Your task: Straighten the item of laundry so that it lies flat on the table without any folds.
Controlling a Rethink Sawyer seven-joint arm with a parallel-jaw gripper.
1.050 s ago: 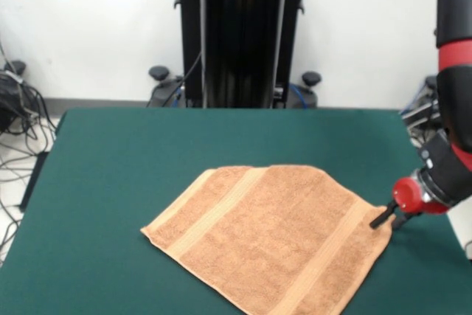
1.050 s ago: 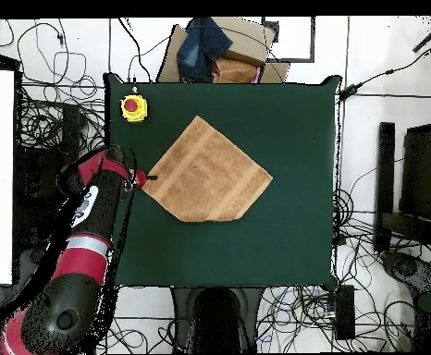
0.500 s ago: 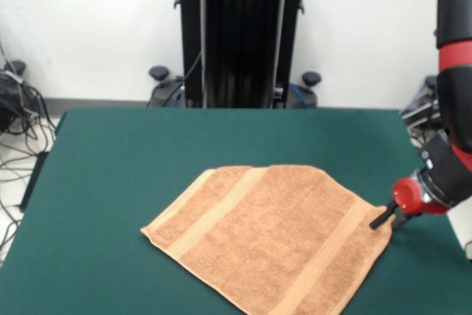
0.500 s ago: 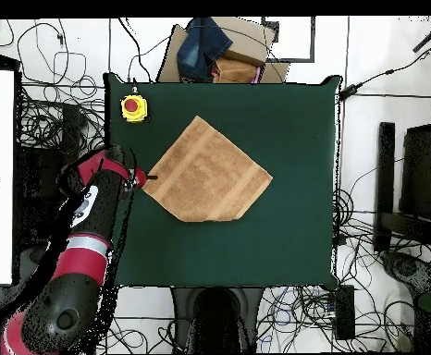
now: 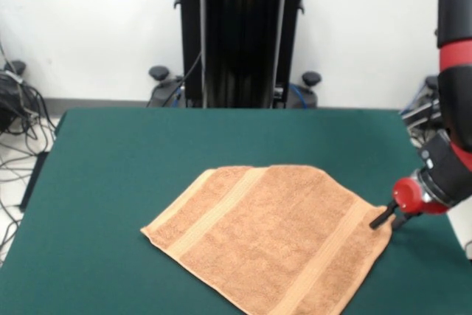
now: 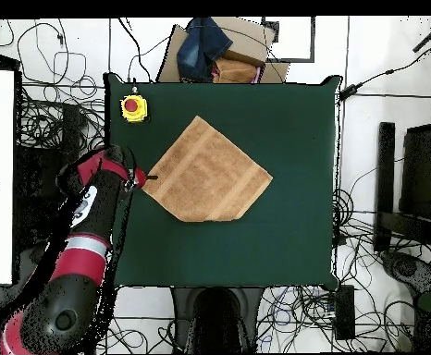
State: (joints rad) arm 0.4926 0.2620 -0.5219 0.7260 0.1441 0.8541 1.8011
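Note:
The item of laundry (image 5: 269, 237), an orange-tan towel with a woven band near each short end, lies spread at an angle on the green table (image 5: 118, 167). In the overhead view the towel (image 6: 206, 172) shows five corners, so one corner seems folded under, on the side nearest the robot's base. My gripper (image 5: 389, 218) sits low at the towel's right corner in the front view, its two black fingertips apart, one against the towel's edge and one over bare felt. In the overhead view the gripper (image 6: 148, 177) is at the towel's left corner.
A yellow box with a red button (image 6: 133, 107) stands at one table corner, just up from the gripper in the overhead view. Cardboard and blue cloth (image 6: 210, 46) lie beyond the far table edge. Cables cover the floor around the table.

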